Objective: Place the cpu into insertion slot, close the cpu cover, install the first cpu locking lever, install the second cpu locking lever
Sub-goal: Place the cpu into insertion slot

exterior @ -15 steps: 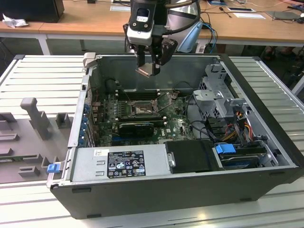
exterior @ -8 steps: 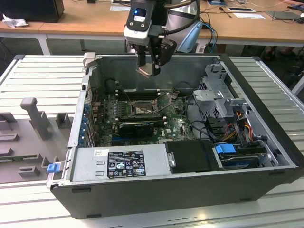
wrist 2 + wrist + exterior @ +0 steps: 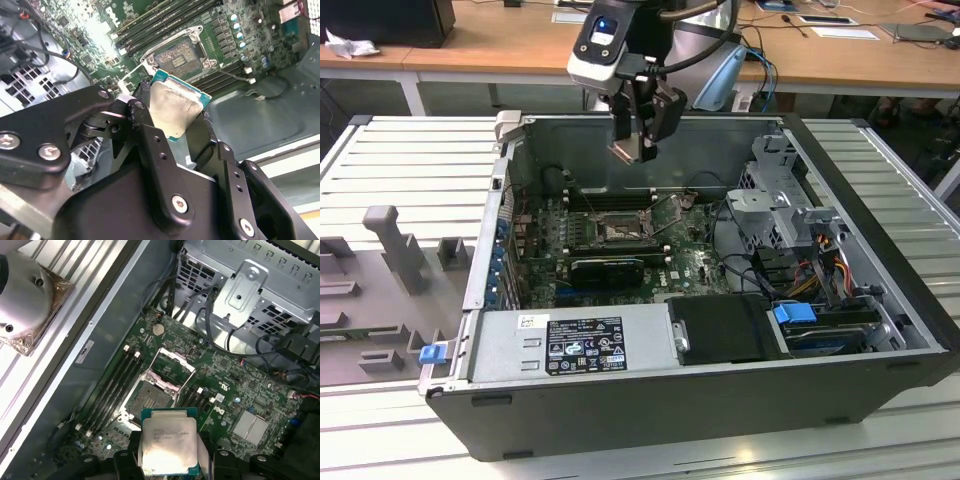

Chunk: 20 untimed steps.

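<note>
The cpu [image 3: 175, 107] is pinched by its edges in your gripper [image 3: 638, 140]. The fingers [image 3: 141, 107] are closed only to the chip's width, and its metal face shows in both wrist views. Your arm hangs down into the open computer case [image 3: 670, 400], gripper pointing down, above the insertion slot [image 3: 149, 400] and clear of it. The slot is bare, and the cpu cover [image 3: 172, 365] is tilted up at the slot's edge.

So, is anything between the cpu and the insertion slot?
No. In the exterior view, only open air separates the held cpu from the insertion slot.
</note>
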Available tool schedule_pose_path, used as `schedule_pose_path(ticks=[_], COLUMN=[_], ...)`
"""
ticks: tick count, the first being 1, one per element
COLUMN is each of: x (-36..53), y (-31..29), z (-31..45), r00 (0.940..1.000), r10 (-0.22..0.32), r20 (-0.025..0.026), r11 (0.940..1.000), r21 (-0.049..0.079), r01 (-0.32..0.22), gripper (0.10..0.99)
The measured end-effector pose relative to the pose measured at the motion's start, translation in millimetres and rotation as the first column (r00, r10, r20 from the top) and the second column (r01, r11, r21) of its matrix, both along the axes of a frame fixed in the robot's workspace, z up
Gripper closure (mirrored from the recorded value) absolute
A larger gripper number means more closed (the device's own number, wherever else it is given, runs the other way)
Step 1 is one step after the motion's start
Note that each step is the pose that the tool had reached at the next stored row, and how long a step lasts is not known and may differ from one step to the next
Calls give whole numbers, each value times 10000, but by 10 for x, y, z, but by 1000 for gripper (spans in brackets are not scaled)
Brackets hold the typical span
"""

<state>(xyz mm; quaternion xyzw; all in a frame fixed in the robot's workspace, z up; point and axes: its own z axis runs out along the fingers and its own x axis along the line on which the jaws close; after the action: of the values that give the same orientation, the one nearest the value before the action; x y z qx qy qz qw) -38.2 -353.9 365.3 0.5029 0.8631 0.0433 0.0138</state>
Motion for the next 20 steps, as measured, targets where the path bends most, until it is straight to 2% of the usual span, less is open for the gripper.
schedule_pose_path(ticks=[4, 9, 11, 14, 16, 17, 18, 19, 20], x=[0, 0, 0, 0, 0, 0, 0, 0, 0], y=[0, 0, 0, 0, 0, 0, 0, 0, 0], z=[-1, -3, -4, -9, -15, -20, -23, -27, -29], r00=[9992, 9949, 9898, 9743, 9611, 9503, 9442, 9347, 9305], r10=[-403, -1012, -1425, -2254, -2763, -3115, -3294, -3554, -3664], r20=[0, 1, 1, 1, 0, 1, 0, 0, 1], r11=[9992, 9949, 9898, 9743, 9611, 9503, 9442, 9347, 9305], r21=[0, 0, 1, 1, 0, 1, 0, 1, 1], r01=[403, 1012, 1425, 2254, 2763, 3115, 3294, 3554, 3664], gripper=[561, 561, 561, 561, 561, 561, 561, 561, 561])
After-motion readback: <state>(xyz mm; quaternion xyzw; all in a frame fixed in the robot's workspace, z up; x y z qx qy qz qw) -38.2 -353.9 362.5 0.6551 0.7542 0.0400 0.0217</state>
